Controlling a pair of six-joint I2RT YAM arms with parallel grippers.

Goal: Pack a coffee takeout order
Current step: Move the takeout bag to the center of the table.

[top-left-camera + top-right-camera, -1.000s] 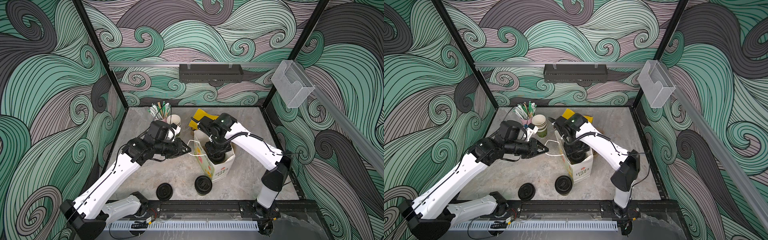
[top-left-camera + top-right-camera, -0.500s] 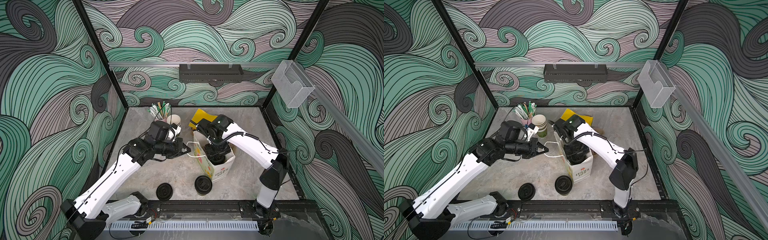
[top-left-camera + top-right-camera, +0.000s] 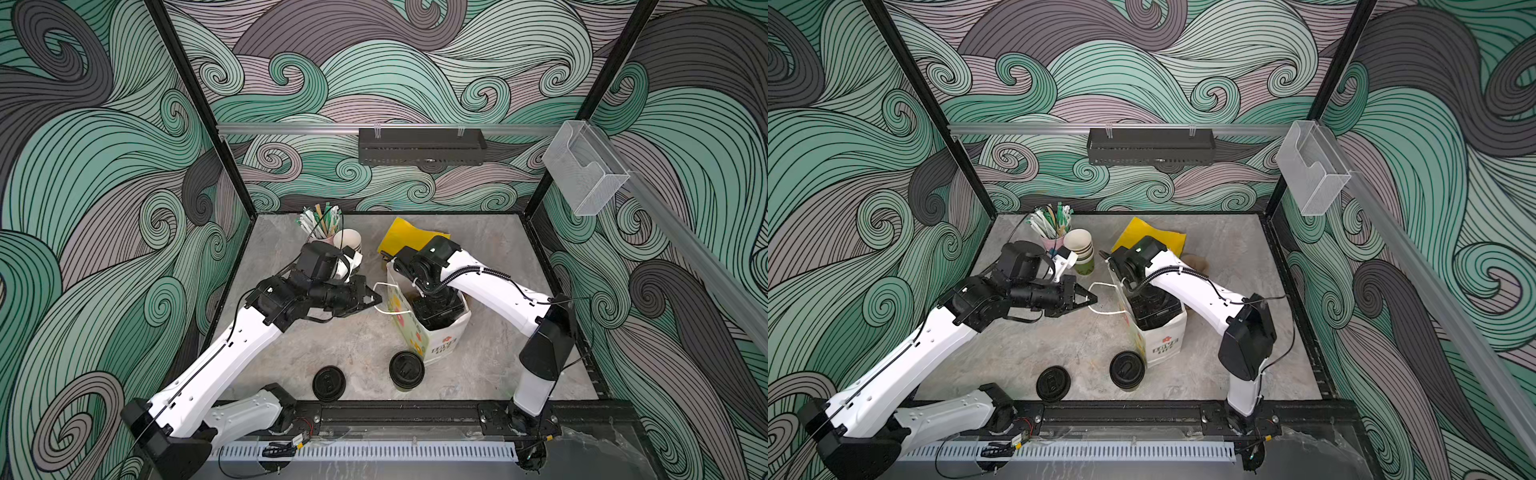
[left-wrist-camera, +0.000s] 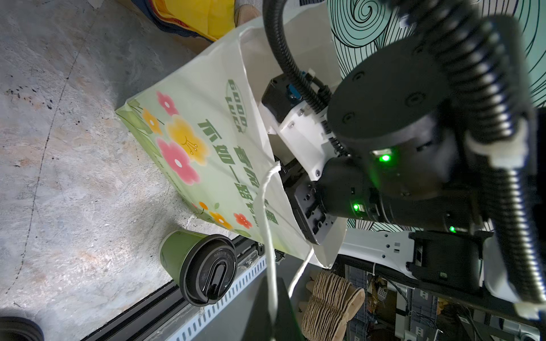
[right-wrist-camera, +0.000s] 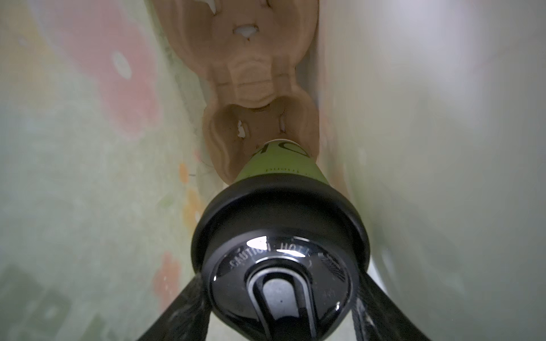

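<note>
A white flowered paper bag [image 3: 440,345] [image 3: 1163,340] stands open mid-table. My left gripper [image 3: 376,298] [image 4: 273,295] is shut on its white string handle [image 4: 267,236], beside the bag's left wall. My right gripper [image 5: 280,295] reaches down inside the bag, shut on the black lid [image 5: 280,236] of an olive-green cup [image 5: 280,165]. That cup's base is at a brown pulp carrier [image 5: 251,88] on the bag's floor. A second lidded green cup [image 3: 406,370] [image 4: 201,265] stands by the bag's front corner. Yellow napkins [image 3: 401,235] lie behind the bag.
A loose black lid [image 3: 328,382] lies near the front rail. A stack of lidless cups [image 3: 348,241] and a pink cup of wrapped straws [image 3: 322,224] stand at the back left, close behind my left wrist. Patterned walls enclose the table.
My left gripper's jaws have closed on the bag's string handle. The right arm has shifted only slightly, with the cup still inside the bag.
</note>
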